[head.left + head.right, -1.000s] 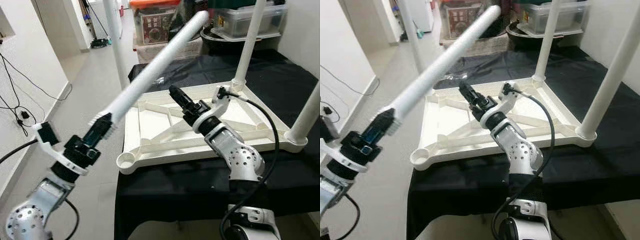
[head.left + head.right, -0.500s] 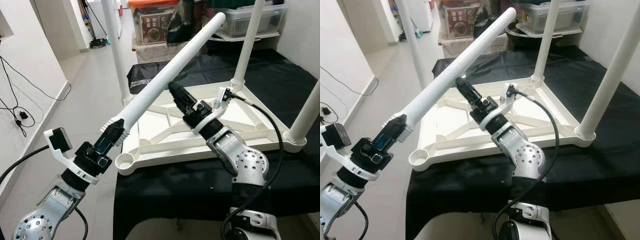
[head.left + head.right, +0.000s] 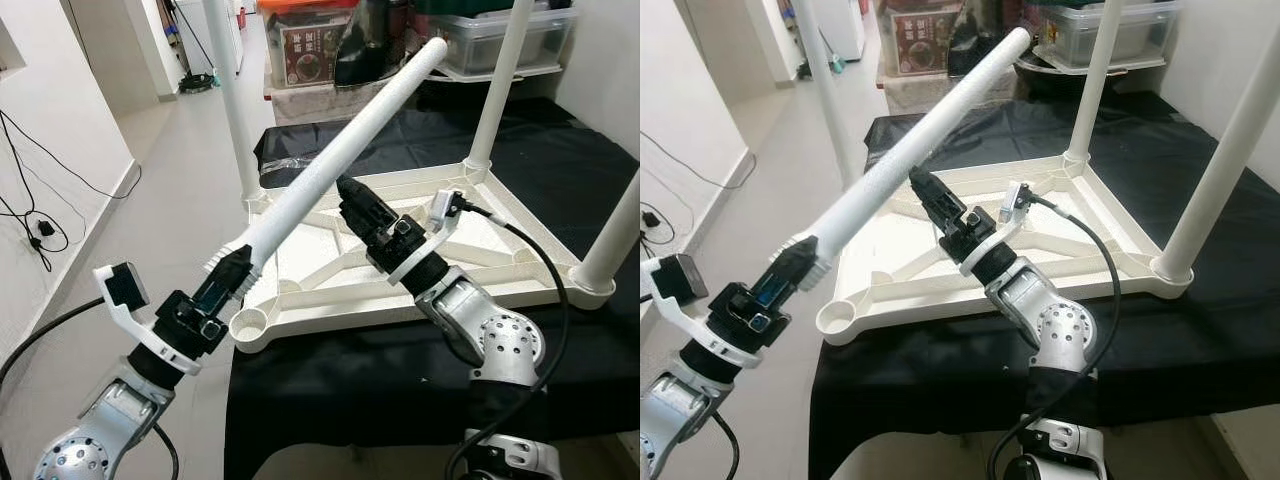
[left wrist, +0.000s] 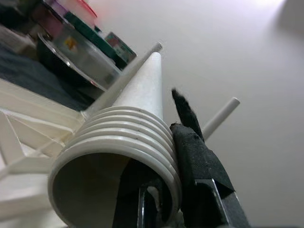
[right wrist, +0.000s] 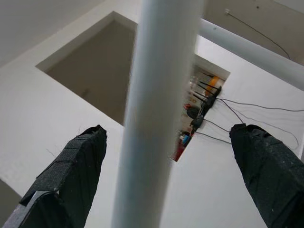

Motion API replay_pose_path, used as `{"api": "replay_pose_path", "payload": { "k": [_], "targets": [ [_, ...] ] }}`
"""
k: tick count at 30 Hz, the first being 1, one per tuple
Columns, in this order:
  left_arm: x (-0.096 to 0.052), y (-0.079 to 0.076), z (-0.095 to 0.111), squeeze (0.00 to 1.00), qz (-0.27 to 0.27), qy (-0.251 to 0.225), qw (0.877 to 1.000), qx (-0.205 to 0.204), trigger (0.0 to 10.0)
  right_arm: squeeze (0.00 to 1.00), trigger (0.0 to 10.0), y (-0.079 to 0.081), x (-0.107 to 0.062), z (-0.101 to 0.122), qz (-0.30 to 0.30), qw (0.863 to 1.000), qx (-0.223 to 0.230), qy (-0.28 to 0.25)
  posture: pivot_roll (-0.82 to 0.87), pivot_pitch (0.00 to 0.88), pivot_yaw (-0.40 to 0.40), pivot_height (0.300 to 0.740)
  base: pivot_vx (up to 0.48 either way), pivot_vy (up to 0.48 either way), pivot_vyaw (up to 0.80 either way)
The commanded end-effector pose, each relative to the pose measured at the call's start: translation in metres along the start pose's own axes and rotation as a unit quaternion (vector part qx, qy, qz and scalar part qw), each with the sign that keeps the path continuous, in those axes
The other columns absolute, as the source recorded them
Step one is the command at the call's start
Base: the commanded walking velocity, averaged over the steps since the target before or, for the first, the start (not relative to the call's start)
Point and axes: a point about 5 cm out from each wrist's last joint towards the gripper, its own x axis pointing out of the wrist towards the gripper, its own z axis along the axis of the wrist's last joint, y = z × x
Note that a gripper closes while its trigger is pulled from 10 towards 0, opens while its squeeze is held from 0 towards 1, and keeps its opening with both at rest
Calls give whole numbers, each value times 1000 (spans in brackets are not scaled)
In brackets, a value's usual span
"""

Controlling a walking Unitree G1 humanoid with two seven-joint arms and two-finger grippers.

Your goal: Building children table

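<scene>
A white children's table top (image 3: 330, 270) lies upside down on a black-covered surface (image 3: 400, 370). Three white legs stand in its corners, and the front-left corner socket (image 3: 250, 325) is empty. My left gripper (image 3: 232, 272) is shut on the threaded end (image 4: 114, 156) of a loose white leg (image 3: 340, 150). The leg slants up to the right, with its threaded end just above that socket. My right gripper (image 3: 346, 192) is open. Its fingers (image 5: 66, 180) stand wide apart on either side of the leg's shaft (image 5: 156, 114), and neither of them touches it.
Storage boxes (image 3: 310, 40) and a clear bin (image 3: 500, 35) stand behind the table. An open hallway floor (image 3: 170, 170) runs along the left, with cables (image 3: 40, 230) by the white wall. The mounted legs (image 3: 495, 90) rise at the back and right corners.
The left gripper has brought the leg's threaded end in toward the front-left corner socket. The right gripper has stayed at about the same height and now straddles the leg's shaft.
</scene>
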Motion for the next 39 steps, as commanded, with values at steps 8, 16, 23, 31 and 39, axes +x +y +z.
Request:
{"api": "replay_pose_path", "payload": {
  "k": [8, 16, 23, 31, 39],
  "targets": [
    [2, -9, -19, 0, -15, 15, 999, -33, 10000, 0, 10000, 12, 7, -10, 36, 999, -5, 37, -79, 57, 47, 740, 0, 0, 0],
    [2, -12, -27, 0, -21, 27, 998, -48, 10000, 0, 10000, 10, 8, -16, 36, 998, -5, 56, -79, 57, 47, 740, 0, 0, 0],
    [2, -14, -31, 0, -26, 31, 998, -54, 10000, 0, 10000, 8, 9, -17, 35, 997, -5, 65, -76, 55, 49, 740, 0, 0, 0],
    [2, -17, -38, 0, -30, 39, 997, -64, 10000, 0, 10000, 8, 11, -17, 36, 997, -4, 69, -77, 58, 48, 740, 0, 0, 0],
    [2, -19, -44, 0, -31, 46, 996, -72, 10000, 0, 5490, 10, 11, -18, 41, 997, -4, 71, -78, 59, 48, 740, 0, 0, 0]
  ]
}}
